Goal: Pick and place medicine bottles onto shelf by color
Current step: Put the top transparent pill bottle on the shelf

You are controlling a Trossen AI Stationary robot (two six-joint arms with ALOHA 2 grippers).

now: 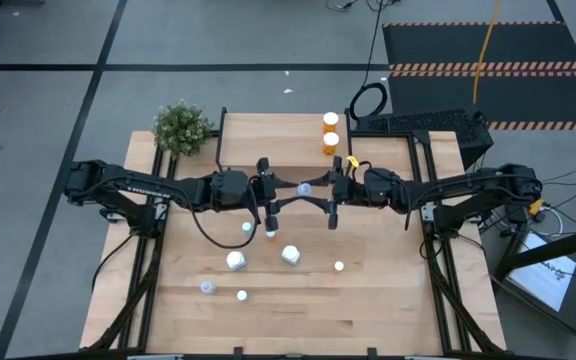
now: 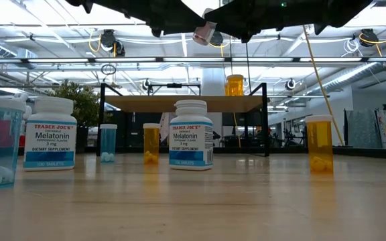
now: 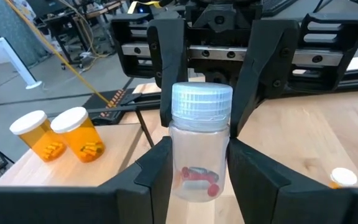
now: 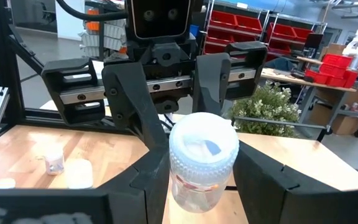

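You can read labels only on the two white melatonin bottles on the tabletop in the low view. The left bottle point(image 2: 49, 134) says "TRADER JOE'S", "Melatonin", "3 mg", "DIETARY SUPPLEMENT" and "100 TABLETS". The middle bottle point(image 2: 191, 135) carries the same wording; its smaller lines are harder to read.

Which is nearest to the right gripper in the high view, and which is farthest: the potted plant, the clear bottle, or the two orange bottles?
From the right gripper:
1. clear bottle: between its jaws, over mid-table.
2. orange bottles: just beyond it, on the shelf.
3. potted plant: far off, at the table's far left corner.
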